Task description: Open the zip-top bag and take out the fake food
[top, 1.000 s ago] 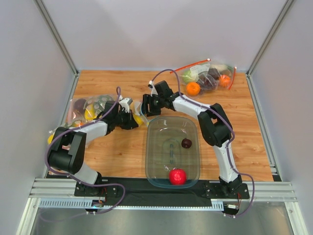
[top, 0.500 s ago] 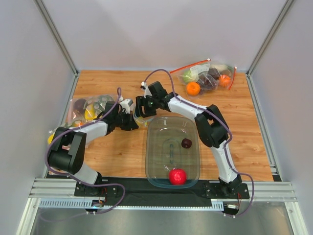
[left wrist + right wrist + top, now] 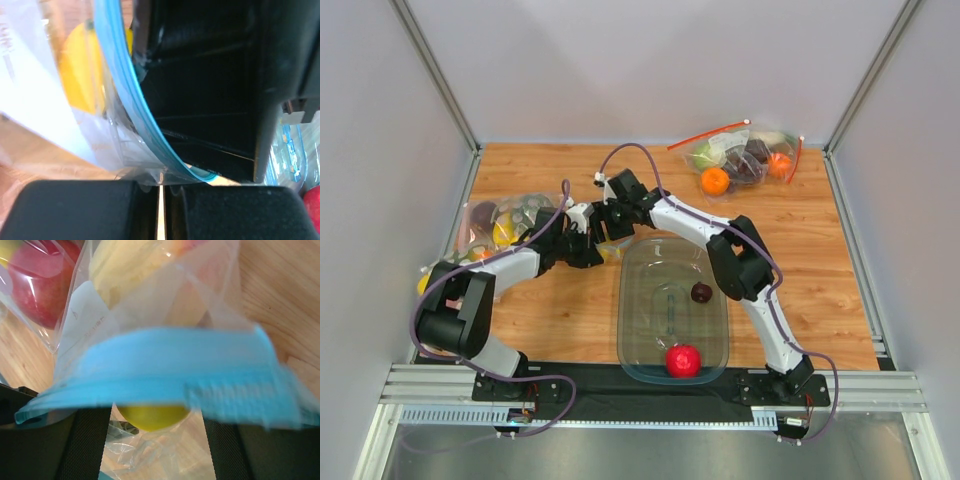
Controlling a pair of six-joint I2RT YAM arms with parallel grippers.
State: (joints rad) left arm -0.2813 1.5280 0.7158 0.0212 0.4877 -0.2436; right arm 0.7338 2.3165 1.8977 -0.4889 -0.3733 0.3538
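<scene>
While the left fingers (image 3: 75, 210) pinch the zip-top bag (image 3: 125, 90) by its blue strip, right fingers (image 3: 225, 450) wide open at its mouth, lemon (image 3: 150, 416) inside, apple (image 3: 683, 360) and plum (image 3: 701, 292) in the clear tub (image 3: 623, 320) beside it

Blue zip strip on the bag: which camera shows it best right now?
Right wrist: the blue zip strip of the zip-top bag spans the frame broadside, though blurred. Left wrist shows it only as a thin curved edge above the left end effector. The top camera cannot resolve it.
</scene>
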